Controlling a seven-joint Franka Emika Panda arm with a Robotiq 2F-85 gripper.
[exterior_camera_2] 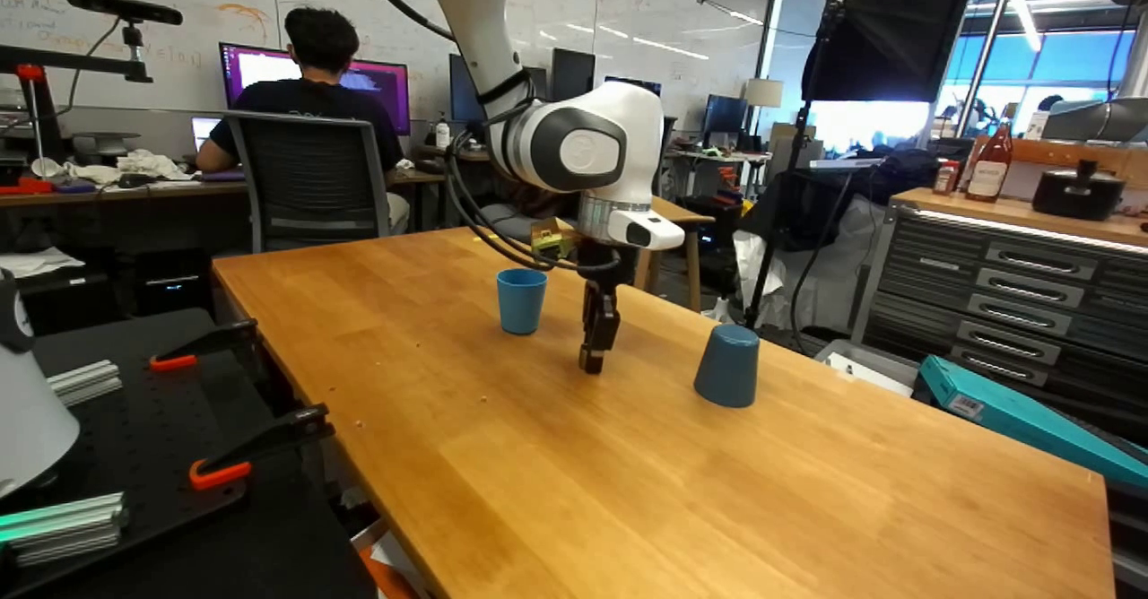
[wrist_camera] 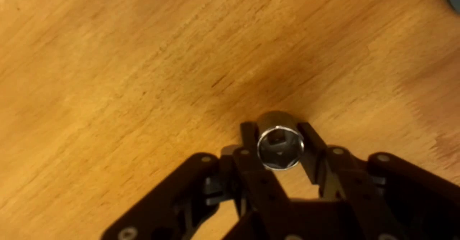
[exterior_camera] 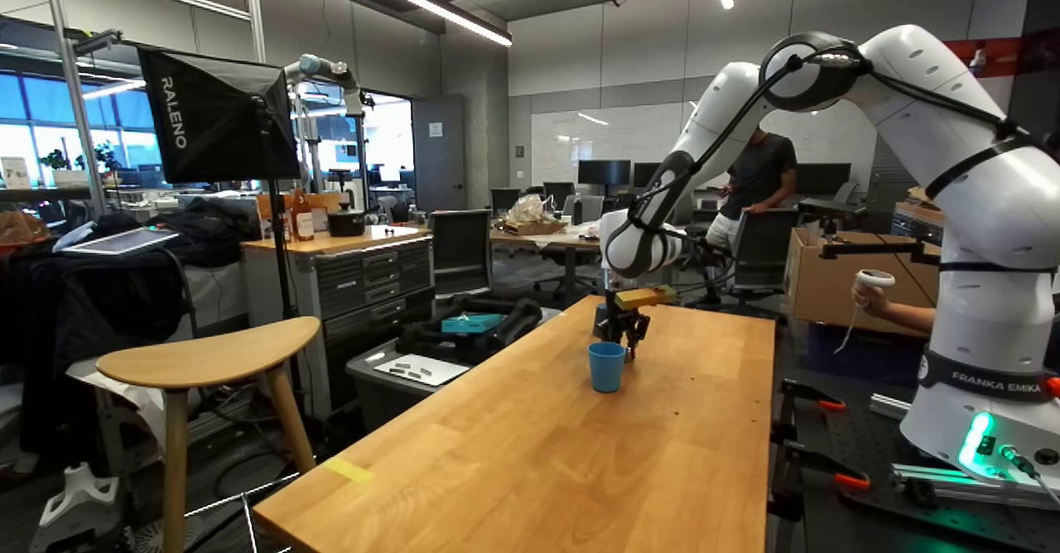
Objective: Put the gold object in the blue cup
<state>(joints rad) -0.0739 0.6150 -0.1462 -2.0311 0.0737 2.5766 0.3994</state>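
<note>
Nearest in an exterior view, a darker blue cup (exterior_camera_2: 726,368) stands upside down on the wooden table (exterior_camera_2: 628,491), at three o'clock from the gripper (exterior_camera_2: 592,359). Next comes the gripper itself, pointing down, low over the tabletop. Seen from the wrist, its fingers (wrist_camera: 313,155) are closing on the gold object (wrist_camera: 280,147), a hollow metal piece with a shiny rim; whether its underside touches the wood I cannot tell. Farther back, at ten o'clock and apart from the fingers, the blue cup (exterior_camera_2: 521,305) stands upright. Beyond the table, between ten and eleven, a person (exterior_camera_2: 323,90) sits in a dark chair (exterior_camera_2: 309,177).
</note>
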